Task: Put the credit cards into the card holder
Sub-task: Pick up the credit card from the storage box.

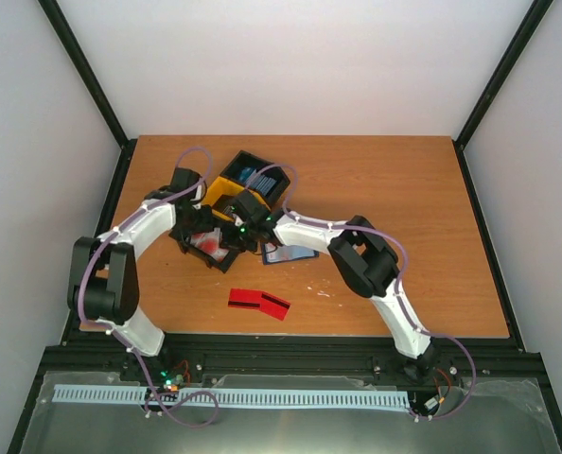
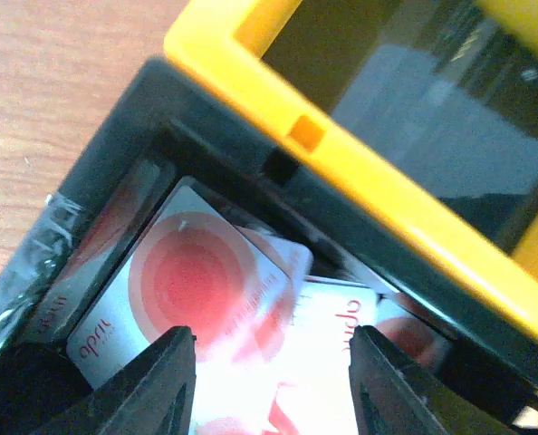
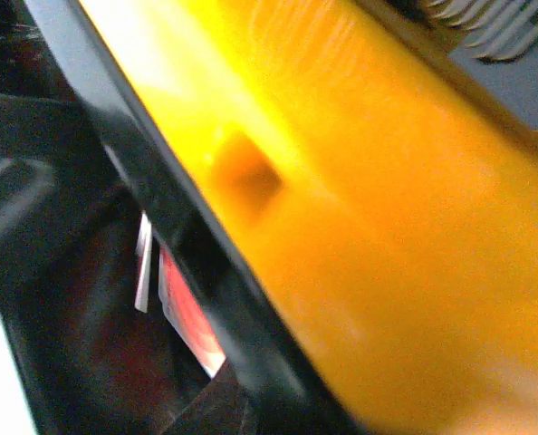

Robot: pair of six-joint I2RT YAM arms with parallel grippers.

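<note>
Two red credit cards [image 1: 259, 302] lie overlapped on the table, in front of both arms. Several more cards [image 2: 196, 281], white with red circles, lie in a black bin [image 2: 115, 154]. My left gripper [image 2: 273, 362] hangs open just above those cards, with nothing between its fingers. The dark blue card holder [image 1: 290, 252] lies on the table, partly under my right arm. My right gripper [image 1: 246, 225] reaches into the same black bin [image 1: 217, 263] and is shut. In the blurred right wrist view a red card edge [image 3: 183, 313] stands by its tip; I cannot tell whether it is gripped.
A yellow bin [image 1: 222, 192] stands against the black bin's far side and fills the right wrist view [image 3: 387, 227]. Behind it is another black bin [image 1: 262, 178] holding bluish items. The two grippers are close together over the bins.
</note>
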